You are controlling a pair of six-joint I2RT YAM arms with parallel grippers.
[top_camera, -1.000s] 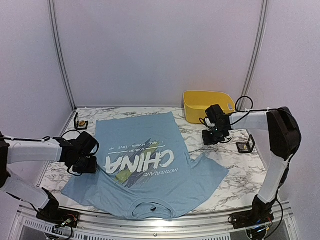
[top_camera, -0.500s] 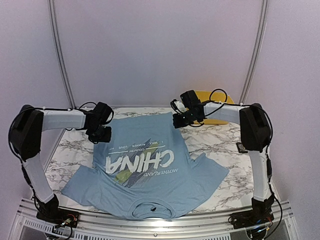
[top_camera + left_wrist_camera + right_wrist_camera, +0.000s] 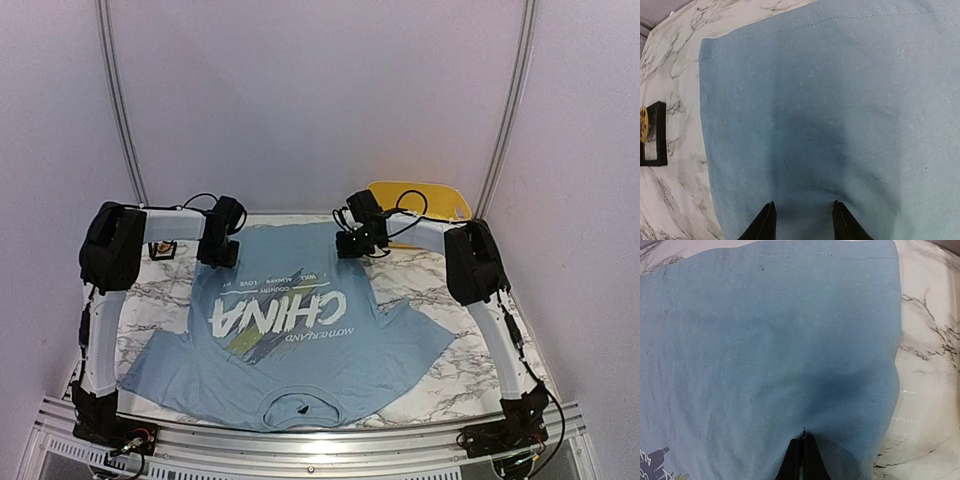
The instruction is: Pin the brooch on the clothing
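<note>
The light blue "CHINA" T-shirt [image 3: 290,340] lies flat on the marble table [image 3: 450,350], collar toward the near edge. My left gripper [image 3: 218,252] is low over the shirt's far left part near the hem, with its jaws open and nothing between them; the left wrist view shows it [image 3: 802,209] over plain blue cloth [image 3: 830,100]. My right gripper [image 3: 352,245] is at the far right part of the shirt. In the right wrist view it [image 3: 802,439] is shut, with a tiny nub of the cloth [image 3: 765,340] at its tips. A gold brooch [image 3: 643,122] sits in a black frame off the shirt's left edge.
The black frame with the brooch [image 3: 161,248] stands at the far left of the table. A yellow bin [image 3: 425,197] stands at the back right, behind the right arm. Bare marble shows to the right of the shirt [image 3: 930,365] and to its left [image 3: 675,65].
Both arms have swung from the shirt's sides to its far hem. My left gripper went from the left sleeve to the far left, my right gripper from the right table to the far right.
</note>
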